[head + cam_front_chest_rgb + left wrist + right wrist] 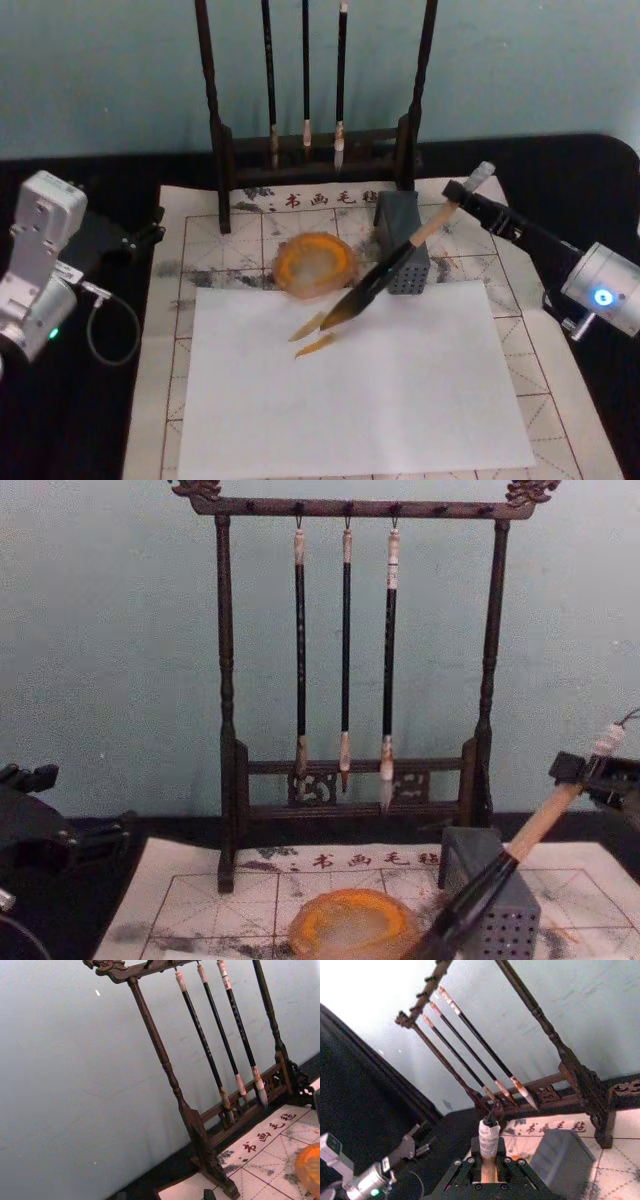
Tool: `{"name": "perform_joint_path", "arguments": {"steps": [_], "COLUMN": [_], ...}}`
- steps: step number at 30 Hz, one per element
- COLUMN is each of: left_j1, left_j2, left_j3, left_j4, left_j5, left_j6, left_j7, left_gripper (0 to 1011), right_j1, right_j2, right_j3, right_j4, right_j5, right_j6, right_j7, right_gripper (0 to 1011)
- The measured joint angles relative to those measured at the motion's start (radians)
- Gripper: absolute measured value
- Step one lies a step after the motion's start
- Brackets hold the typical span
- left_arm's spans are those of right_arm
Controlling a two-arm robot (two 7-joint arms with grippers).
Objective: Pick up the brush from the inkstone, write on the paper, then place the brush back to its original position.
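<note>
Black in its lower part and pale wood above, the brush [390, 265] is off the inkstone [315, 262]. It slants down to the left, with its inked tip over the far part of the white sheet [350, 400] that lies on the red-gridded paper [240, 235]. I cannot tell if the tip touches the sheet; 2 amber-brown marks [312, 338] lie just beside it. The right hand [452, 197] is closed on the shaft high up, near the whitish end cap [483, 172]. The left hand [148, 232] is parked at the left, well apart from the work.

I judge 4 risks from here:
- The grip is far from the bristles, so the brush may turn inside it when the tip presses, and the stroke may wander.
- The shaft passes just in front of the grey block [405, 250], so a sweep to the right or far side may knock it.
- The white sheet seems loose, so a heavy wet drag may pull or wrinkle it.
- On the return, a low tip may catch the rim of the inkstone and push the dish or smear ink.
</note>
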Motion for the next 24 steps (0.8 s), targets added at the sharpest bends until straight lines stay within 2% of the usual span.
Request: {"name": "perform_joint_path", "arguments": {"steps": [2, 9, 13, 24], "left_j1": [0.0, 0.0, 0.0, 0.0], "left_j2": [0.0, 0.0, 0.0, 0.0], "left_j3": [0.0, 0.0, 0.0, 0.0], "left_j4": [0.0, 0.0, 0.0, 0.0], "left_j5": [0.0, 0.0, 0.0, 0.0], "left_j6": [0.0, 0.0, 0.0, 0.0], "left_j7": [0.0, 0.0, 0.0, 0.0], "left_gripper": [1001, 1001, 1001, 1001], "right_j1": [-0.004, -0.005, -0.002, 0.024], "right_j2": [-0.004, -0.017, -0.037, -0.097], "right_j3": [0.008, 0.015, 0.024, 0.031], "right_j4": [-0.004, -0.001, 0.008, 0.05], "right_j5": [0.022, 0.046, 0.063, 0.068], "right_j6": [0.001, -0.008, -0.023, -0.062], "right_j7": [0.0, -0.012, -0.039, -0.106], "right_gripper": [176, 176, 176, 176]}}
